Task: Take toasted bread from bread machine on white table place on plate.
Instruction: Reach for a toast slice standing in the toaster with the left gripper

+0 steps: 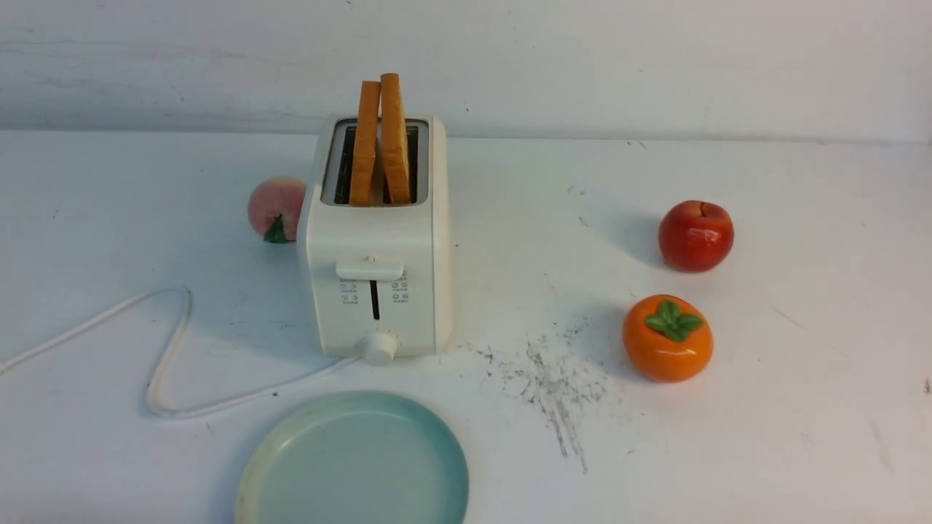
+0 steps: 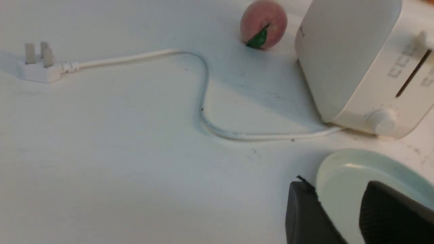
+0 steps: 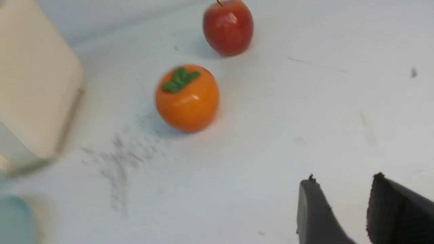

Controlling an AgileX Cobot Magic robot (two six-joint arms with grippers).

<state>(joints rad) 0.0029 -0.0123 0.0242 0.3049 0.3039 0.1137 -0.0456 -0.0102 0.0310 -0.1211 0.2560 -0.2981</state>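
On white table (image 1: 801, 422), toasted bread (image 1: 395, 138) in bread machine (image 1: 378, 247), left gripper (image 2: 335, 183) and right gripper (image 3: 344, 178) parted (both empty)

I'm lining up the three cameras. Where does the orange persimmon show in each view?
Front view: the persimmon sits right of the toaster, nearer the camera than the red apple.
Left wrist view: not in it.
Right wrist view: the persimmon lies between the red apple and the grey scuff marks.
Shared landmark: the white toaster, visible in all three views.
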